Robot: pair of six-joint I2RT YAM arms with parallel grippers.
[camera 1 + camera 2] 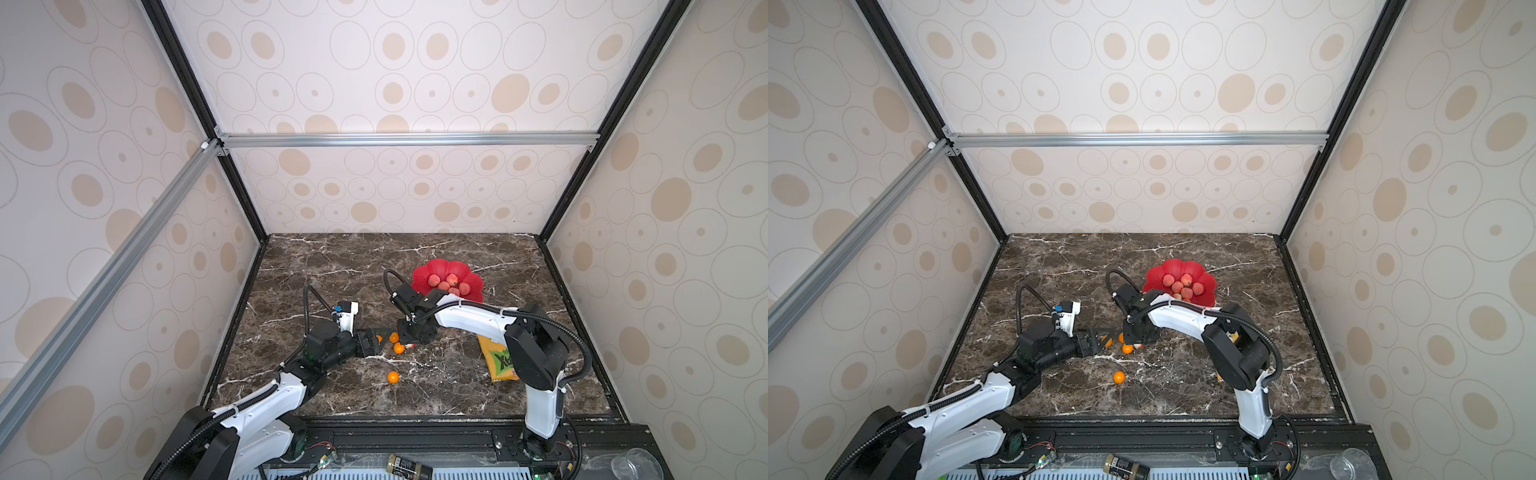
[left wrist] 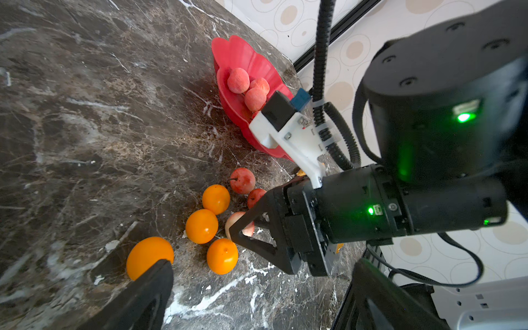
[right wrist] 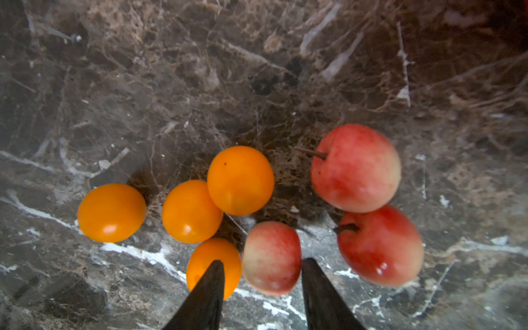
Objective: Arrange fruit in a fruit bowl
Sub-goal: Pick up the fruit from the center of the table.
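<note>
Pink fruit (image 3: 271, 254) inside right gripper (image 3: 262, 261) (loose)

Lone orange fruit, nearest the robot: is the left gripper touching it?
Apart. Both top views show bare marble between the left gripper and the lone orange fruit.

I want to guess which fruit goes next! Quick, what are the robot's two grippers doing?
Left gripper: wide open, holding nothing.
Right gripper: open, jaws either side of a pale pink fruit, not clamped on it.
</note>
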